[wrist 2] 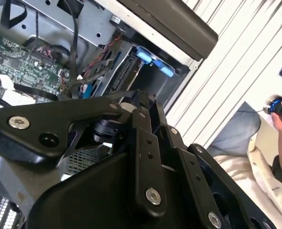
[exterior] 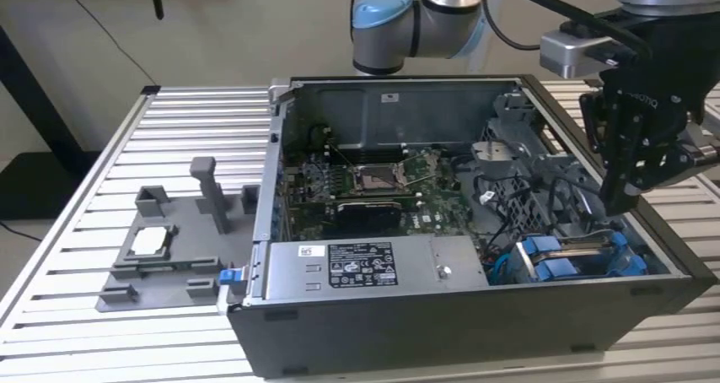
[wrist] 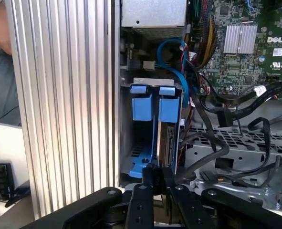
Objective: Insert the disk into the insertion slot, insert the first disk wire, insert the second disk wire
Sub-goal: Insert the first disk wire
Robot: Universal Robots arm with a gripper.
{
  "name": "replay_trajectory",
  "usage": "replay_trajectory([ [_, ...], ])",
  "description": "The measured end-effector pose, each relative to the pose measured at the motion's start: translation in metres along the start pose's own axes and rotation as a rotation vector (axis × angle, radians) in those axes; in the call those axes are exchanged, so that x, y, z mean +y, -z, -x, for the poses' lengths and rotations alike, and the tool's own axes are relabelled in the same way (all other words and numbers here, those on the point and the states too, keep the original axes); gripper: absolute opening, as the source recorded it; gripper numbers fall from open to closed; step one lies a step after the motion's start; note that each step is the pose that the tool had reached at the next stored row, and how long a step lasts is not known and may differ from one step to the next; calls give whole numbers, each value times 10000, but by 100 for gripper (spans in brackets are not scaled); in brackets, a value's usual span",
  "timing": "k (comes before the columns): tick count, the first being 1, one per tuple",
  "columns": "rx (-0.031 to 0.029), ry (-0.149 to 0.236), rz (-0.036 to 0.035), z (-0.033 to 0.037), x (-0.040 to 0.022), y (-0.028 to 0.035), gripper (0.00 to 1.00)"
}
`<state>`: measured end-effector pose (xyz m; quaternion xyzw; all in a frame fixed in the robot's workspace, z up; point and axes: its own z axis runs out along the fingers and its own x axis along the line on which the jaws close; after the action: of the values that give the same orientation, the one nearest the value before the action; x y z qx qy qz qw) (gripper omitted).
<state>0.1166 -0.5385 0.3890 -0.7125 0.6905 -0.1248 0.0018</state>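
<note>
Looks like the disk (wrist: pixel 166 143) is sitting in the slot (wrist: pixel 152 81) already, so I'm guessing it's doing the wire step. The gripper (wrist: pixel 158 171) is hovering just above, clenched on something, most likely; plugging needs careful lining-up.

I lose the arm (exterior: pixel 444 16) at the top edge; the slot (wrist: pixel 125 133) walls hide most of the disk (wrist: pixel 167 143).

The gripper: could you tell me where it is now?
The gripper hangs at the exterior view's right, above the insertion slot inside the case.
</note>
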Motion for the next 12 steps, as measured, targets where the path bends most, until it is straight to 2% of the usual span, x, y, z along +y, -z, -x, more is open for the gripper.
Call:
replay_trajectory([
  [5,-469,-274,27,2,3,-15,20],
  [7,-627,-298,66,-7,1,-20,20],
  [9,-697,-288,233,-22,-1,-26,20],
  [11,-735,-259,481,-34,-6,-30,20],
  [12,-773,-246,615,-41,-10,-33,20],
])
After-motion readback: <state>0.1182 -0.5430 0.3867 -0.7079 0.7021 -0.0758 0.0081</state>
